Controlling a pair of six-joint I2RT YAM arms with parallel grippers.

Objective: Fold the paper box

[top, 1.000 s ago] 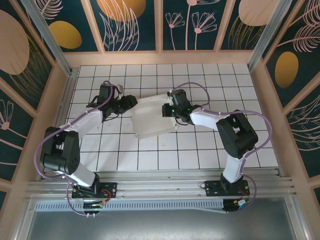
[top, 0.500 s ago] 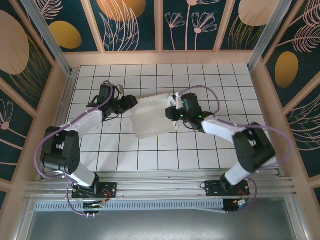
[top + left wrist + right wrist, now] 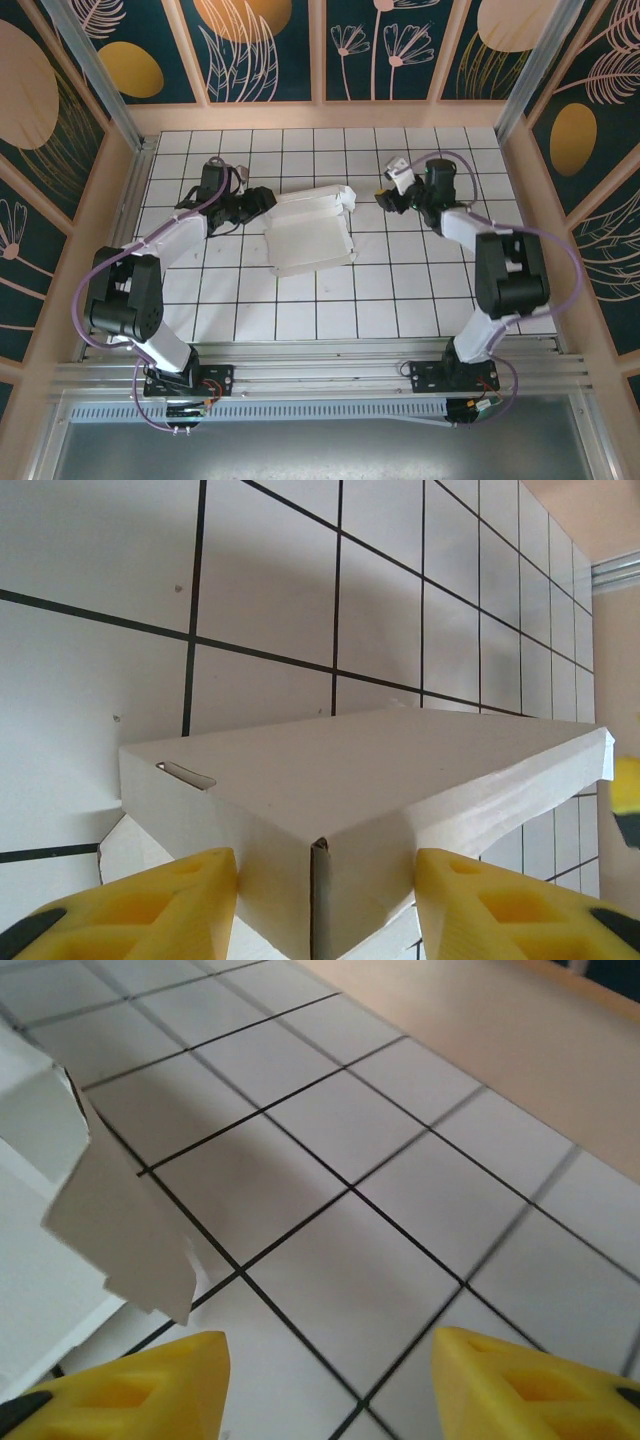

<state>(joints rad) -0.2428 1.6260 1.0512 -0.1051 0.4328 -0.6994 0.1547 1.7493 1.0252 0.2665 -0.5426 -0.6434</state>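
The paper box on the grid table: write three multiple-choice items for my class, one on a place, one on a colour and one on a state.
1. Where is the paper box?
A. at the far right edge of the table
B. near the middle of the table
C. in the near left corner

2. What colour is the box?
A. brown
B. blue
C. white

3. How is the right pincer?
A. open, holding nothing
B. shut on the box
C. shut tight, empty

Answers:
1 B: the top view shows it on the central tiles.
2 C: its panels and flaps are plain white.
3 A: its yellow fingers stand apart over bare tiles.
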